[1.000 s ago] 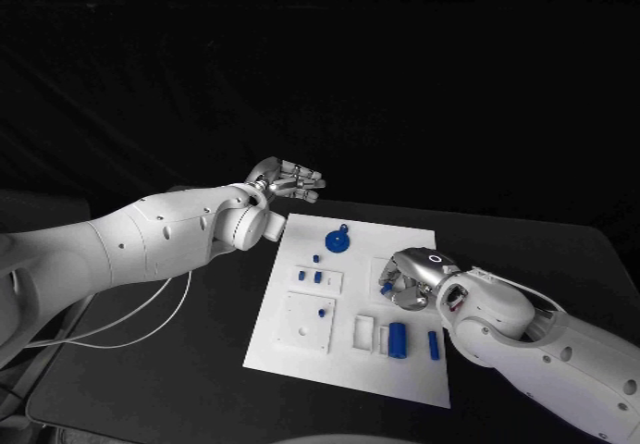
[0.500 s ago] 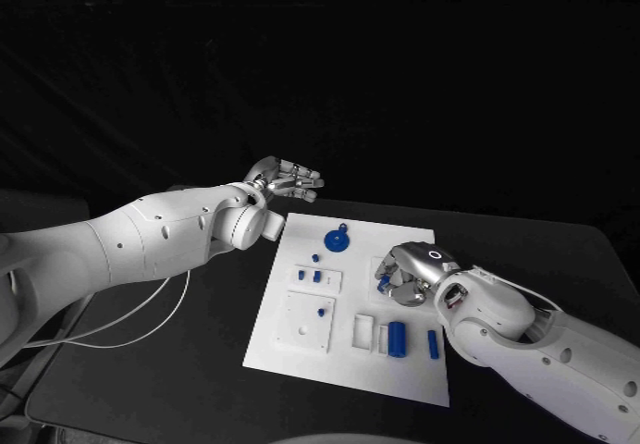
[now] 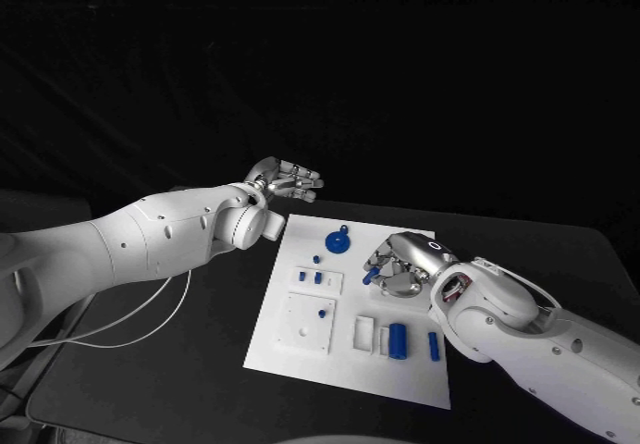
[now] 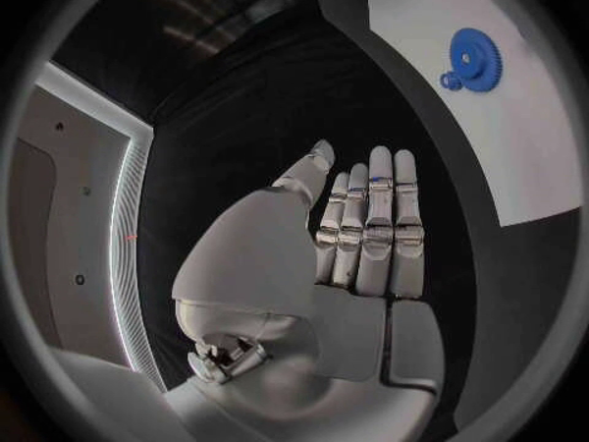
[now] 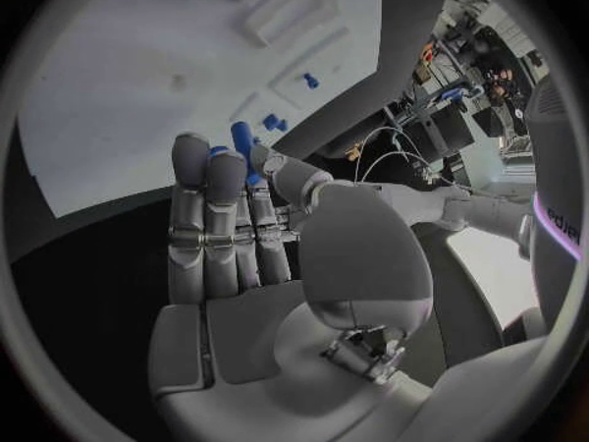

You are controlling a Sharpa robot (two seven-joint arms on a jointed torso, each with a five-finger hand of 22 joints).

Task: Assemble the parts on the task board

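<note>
My right hand, silver metal with segmented fingers, hangs over the middle of the task board, a flat matte white plate on the black table. It pinches a small blue peg between thumb and fingertips, other fingers lined up close together; in the right wrist view the peg is a short smooth cylinder poking past my fingertips. Just beyond my right fingers lies the blue gear, a round toothed disc with a small knob at its rim. Toward my left arm from that hand is a white raised block carrying two short blue pins, and nearer me a square white block. Beside my right wrist stand a thick blue cylinder and a thin blue rod. My left hand floats off the board's far corner, empty, fingers straight and pressed side by side, palm flat; the gear is ahead of its fingertips.
</note>
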